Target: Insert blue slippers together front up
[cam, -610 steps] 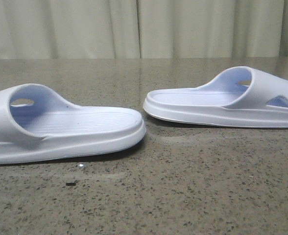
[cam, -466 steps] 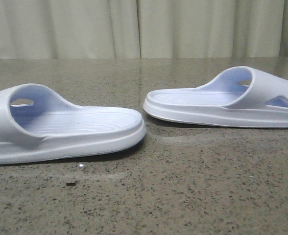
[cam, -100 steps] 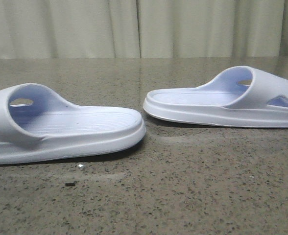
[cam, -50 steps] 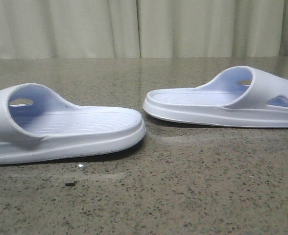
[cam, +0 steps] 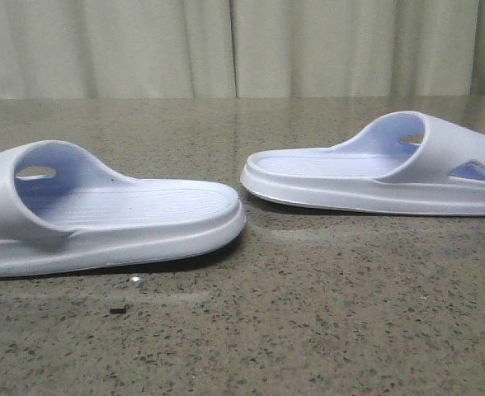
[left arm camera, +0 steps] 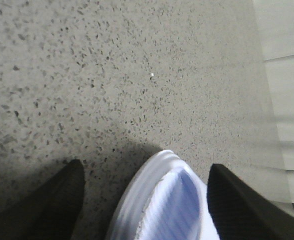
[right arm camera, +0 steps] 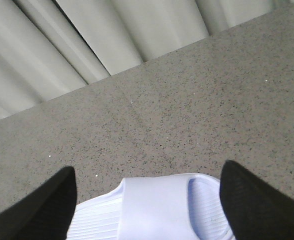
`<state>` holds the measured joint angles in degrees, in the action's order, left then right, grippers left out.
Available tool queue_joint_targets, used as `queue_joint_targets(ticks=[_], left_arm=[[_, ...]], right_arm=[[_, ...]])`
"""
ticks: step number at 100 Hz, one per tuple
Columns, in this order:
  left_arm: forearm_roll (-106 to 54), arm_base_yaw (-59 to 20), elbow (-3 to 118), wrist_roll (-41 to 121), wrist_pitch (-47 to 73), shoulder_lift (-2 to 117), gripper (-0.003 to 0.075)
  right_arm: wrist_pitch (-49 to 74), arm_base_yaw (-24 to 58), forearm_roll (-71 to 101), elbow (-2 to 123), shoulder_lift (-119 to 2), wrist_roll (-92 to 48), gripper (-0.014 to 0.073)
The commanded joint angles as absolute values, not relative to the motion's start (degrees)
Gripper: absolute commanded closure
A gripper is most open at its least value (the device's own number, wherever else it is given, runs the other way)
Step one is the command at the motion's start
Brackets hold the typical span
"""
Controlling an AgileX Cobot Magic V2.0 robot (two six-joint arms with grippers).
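Observation:
Two pale lavender-blue slippers lie sole-down on the speckled stone table (cam: pixel 308 330). The left slipper (cam: pixel 110 219) has its strap to the left; the right slipper (cam: pixel 374 169) has its strap to the right. Their strapless ends point toward each other with a gap between. No gripper shows in the front view. My left gripper (left arm camera: pixel 146 165) is open, its black fingers (left arm camera: pixel 47 205) either side of a rounded slipper end (left arm camera: pixel 167 210) without touching. My right gripper (right arm camera: pixel 148 167) is open, straddling the other slipper's strap (right arm camera: pixel 152 210).
Pale pleated curtains (cam: pixel 242 45) hang behind the table's far edge and also show in the right wrist view (right arm camera: pixel 87 45). A small dark speck (cam: pixel 119 310) lies on the table in front of the left slipper.

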<state>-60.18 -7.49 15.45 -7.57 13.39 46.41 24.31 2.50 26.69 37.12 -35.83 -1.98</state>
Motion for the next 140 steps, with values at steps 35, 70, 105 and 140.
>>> queue_joint_targets(ticks=[35,70,105,140], left_arm=[[-61.75,-7.57,15.94,-2.68,18.98,47.48,0.0254],[-68.25,-7.57,15.94,2.27,20.88,47.48,0.0254],[-69.7,-7.57,15.94,3.17,21.76,47.48,0.0268],[-70.58,-7.57,15.94,3.17,21.01,47.48,0.0482]], right_arm=[[20.05,2.11,27.41,39.23,-36.36,-1.84,0.0078],[20.05,2.11,27.41,39.23,-36.36,-1.84,0.0078],[20.05,2.11,27.41,39.23,-36.36,-1.84,0.0078],[20.05,2.11,27.41,39.23,-36.36,-1.84,0.0078]])
